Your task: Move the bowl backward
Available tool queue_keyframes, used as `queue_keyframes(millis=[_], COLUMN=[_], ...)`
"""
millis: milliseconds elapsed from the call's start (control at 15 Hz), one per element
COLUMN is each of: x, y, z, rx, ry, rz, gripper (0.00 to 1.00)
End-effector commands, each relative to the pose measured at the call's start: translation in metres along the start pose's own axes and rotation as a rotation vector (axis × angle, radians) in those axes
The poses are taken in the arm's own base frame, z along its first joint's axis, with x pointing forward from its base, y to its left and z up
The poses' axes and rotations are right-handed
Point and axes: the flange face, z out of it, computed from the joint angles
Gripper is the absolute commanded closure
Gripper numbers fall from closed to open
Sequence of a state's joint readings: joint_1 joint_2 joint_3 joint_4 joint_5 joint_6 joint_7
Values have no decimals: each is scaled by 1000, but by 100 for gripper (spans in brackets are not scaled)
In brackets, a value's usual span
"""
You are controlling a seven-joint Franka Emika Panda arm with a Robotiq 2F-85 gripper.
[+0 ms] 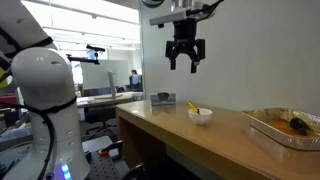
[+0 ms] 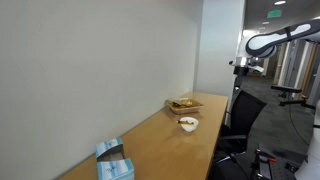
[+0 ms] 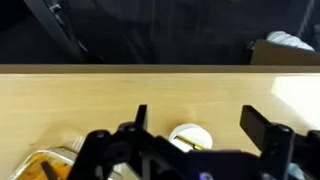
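The small white bowl (image 1: 200, 115) with a yellow-orange item sticking out sits on the wooden table (image 1: 190, 140). It also shows in an exterior view (image 2: 188, 124) and in the wrist view (image 3: 190, 136), partly hidden behind the gripper body. My gripper (image 1: 185, 62) hangs high above the table, above and slightly to the side of the bowl, fingers spread and empty. In the wrist view the two fingers (image 3: 200, 122) stand wide apart on either side of the bowl, far above it.
A large silver foil tray (image 1: 284, 126) with food stands on the table beside the bowl, also in an exterior view (image 2: 184, 104). A blue box (image 2: 113, 161) lies at the table's near end. A wall runs along the table. An office chair (image 2: 240, 125) stands by the table edge.
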State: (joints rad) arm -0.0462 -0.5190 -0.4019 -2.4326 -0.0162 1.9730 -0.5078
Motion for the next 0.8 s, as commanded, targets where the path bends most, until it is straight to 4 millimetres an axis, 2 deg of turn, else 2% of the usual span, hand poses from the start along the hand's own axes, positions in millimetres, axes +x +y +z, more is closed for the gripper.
queue_keyframes(millis=[0,400,733], x=[0,0,38], y=[0,0,-14], z=[0,0,22], rx=[1,1,24], ry=[-1,-1,14], rz=[0,0,-30], gripper=[0,0,0])
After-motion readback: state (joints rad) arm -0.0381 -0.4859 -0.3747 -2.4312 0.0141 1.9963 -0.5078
